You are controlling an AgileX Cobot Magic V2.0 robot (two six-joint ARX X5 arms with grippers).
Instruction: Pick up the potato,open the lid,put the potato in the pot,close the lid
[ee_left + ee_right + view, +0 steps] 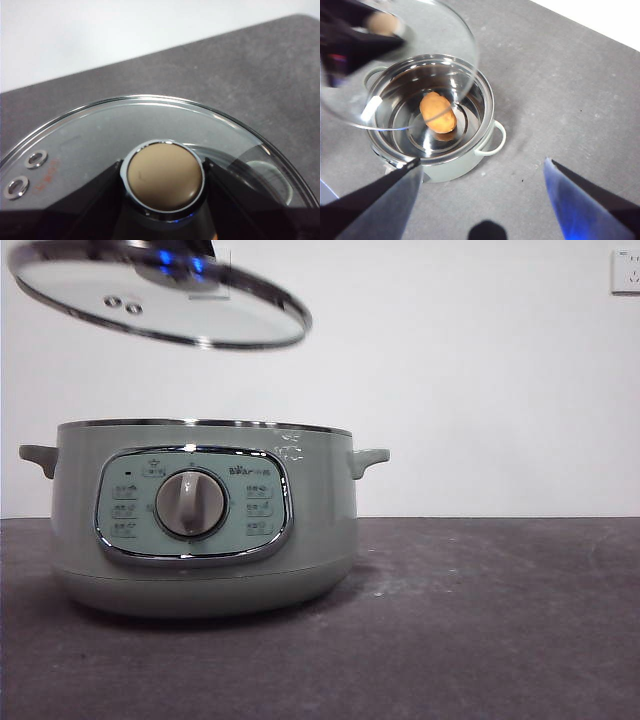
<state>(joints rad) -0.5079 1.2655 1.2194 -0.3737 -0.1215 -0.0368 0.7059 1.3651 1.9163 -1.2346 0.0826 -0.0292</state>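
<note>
The pale green pot (205, 525) stands on the dark table at the left, with its top open. The right wrist view shows the orange-brown potato (438, 112) lying on the pot's (485, 145) steel bottom. My left gripper (165, 180) is shut on the knob (165, 175) of the glass lid (100, 135). It holds the lid (165, 300) tilted in the air above the pot's left side. The lid also shows in the right wrist view (420, 40). My right gripper (482, 200) is open and empty, high above the table beside the pot.
The dark grey table (500, 620) runs to the right of the pot. A white wall stands behind, with a socket plate (626, 270) at the top right.
</note>
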